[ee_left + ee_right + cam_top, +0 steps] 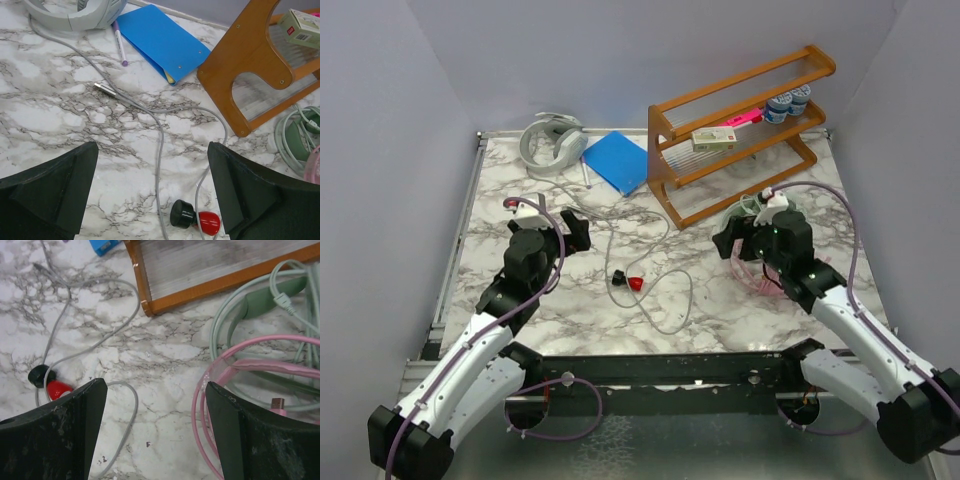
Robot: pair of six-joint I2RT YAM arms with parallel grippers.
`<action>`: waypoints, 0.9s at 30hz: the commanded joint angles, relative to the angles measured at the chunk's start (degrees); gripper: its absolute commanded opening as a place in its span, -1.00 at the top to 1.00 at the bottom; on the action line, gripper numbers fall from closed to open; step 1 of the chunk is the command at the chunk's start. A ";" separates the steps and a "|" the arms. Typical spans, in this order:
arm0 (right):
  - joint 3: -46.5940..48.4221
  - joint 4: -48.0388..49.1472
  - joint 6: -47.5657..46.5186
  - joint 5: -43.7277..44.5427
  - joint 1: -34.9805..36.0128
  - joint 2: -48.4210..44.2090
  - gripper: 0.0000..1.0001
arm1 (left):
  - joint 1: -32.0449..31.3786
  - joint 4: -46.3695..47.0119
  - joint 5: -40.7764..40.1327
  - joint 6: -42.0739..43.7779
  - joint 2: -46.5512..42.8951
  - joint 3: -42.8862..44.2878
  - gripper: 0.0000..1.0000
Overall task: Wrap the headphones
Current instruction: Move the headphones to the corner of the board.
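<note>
The silver-grey headphones (pixel 554 143) (pixel 75 12) lie at the back left. Their thin grey cable (pixel 665 262) (pixel 159 150) snakes loose across the marble to the middle, its metal plug (pixel 106 90) lying free. The mint green headphones (pixel 260 305) (pixel 750 205) and the pink headphones' cable loops (pixel 220 370) (pixel 760 278) are piled by the rack's front right, partly under my right arm. My left gripper (pixel 575 232) (pixel 152 150) is open above the grey cable, holding nothing. My right gripper (pixel 730 240) (pixel 156 390) is open over bare marble, its right finger beside the pink loop.
A small red-and-black object (pixel 627 281) (pixel 195 217) (pixel 50 382) lies among the grey cable's bends. A blue folder (pixel 617 160) (pixel 160 40) and a purple pen (pixel 120 47) lie at the back. The wooden rack (pixel 740 130) (pixel 200 270) stands at the back right, holding small items.
</note>
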 commanded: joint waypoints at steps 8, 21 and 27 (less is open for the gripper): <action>5.73 -7.99 9.04 8.47 17.74 18.05 -0.44 | 0.36 -0.25 -1.08 -4.09 -0.17 -1.64 -0.98; 1.87 -8.69 16.97 29.05 16.12 24.42 0.99 | 0.44 -1.31 -1.84 -3.37 -0.48 -1.18 -0.98; -1.05 -7.66 17.14 24.61 3.48 22.18 0.99 | 0.68 -0.80 -1.86 -4.43 0.24 -1.38 -0.98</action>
